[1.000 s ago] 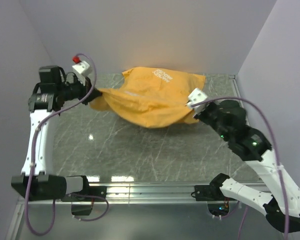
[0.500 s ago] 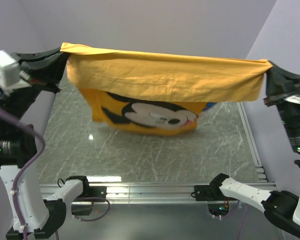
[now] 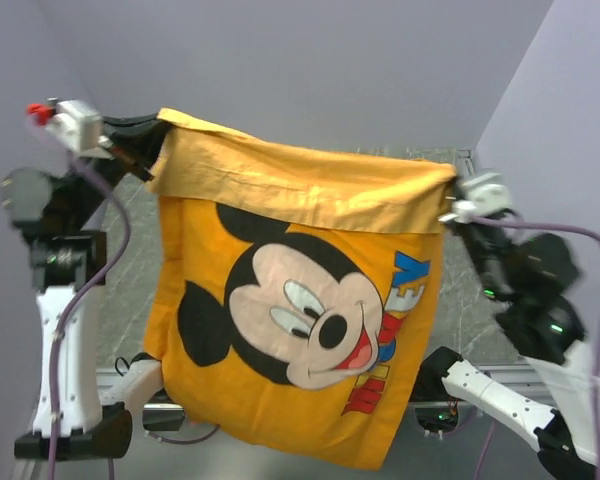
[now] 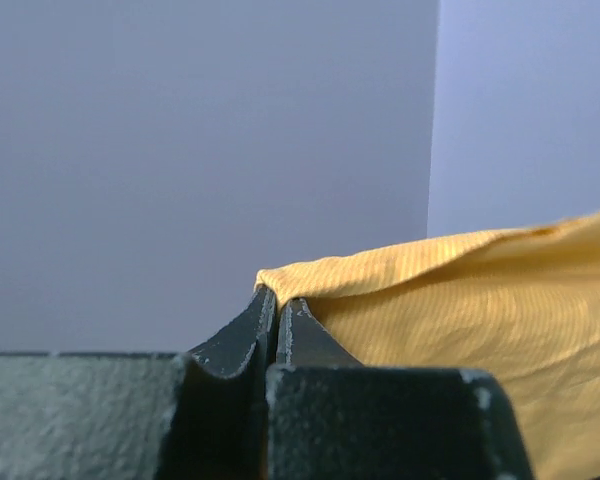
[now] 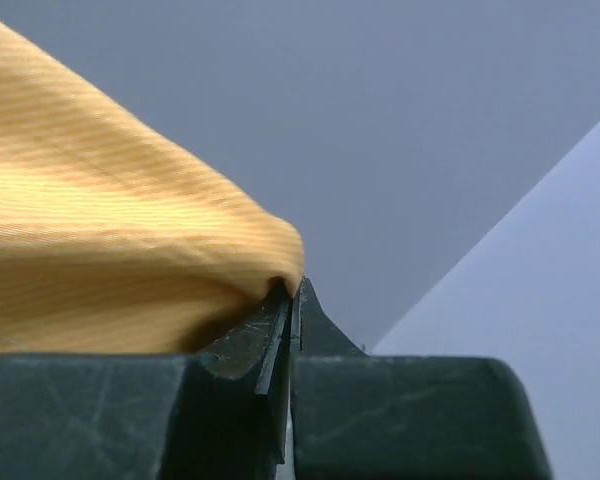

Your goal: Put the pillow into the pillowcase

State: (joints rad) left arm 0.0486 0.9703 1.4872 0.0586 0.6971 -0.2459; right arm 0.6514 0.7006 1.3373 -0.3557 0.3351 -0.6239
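The pillowcase (image 3: 280, 410) hangs in the air as a broad orange sheet. Its loose bottom edge droops nearest the camera, in front of the arm bases, with the mouse face (image 3: 305, 315) turned towards us. The pillow is not in sight. It may be inside the pillowcase or hidden behind it, and I cannot tell which.

Up at the pillowcase's top corners, each claw is pinched tight on cloth. The left claw (image 3: 145, 140) holds the higher corner, and its wrist view shows both fingers pressed together with an orange fold caught at the tips (image 4: 277, 305). The right claw (image 3: 450, 205) holds the lower corner the same way, with the cloth bunched over its closed tips (image 5: 292, 295). A band of cloth is folded over along the top edge between them.

Behind the pillowcase lies the marble table (image 3: 128, 262), and past that the plain wall (image 3: 330, 70).

By the look of it the cloth is thin, light and quite limp. It sags between the two grips and wrinkles easily, so it will not keep a mouth open unaided. It should stand firm pinching without harm, though a small bite at a corner could slip under a sharp tug. The best hold is probably on a single layer at the open hem, one claw near each end, so that the opening can be spread apart.
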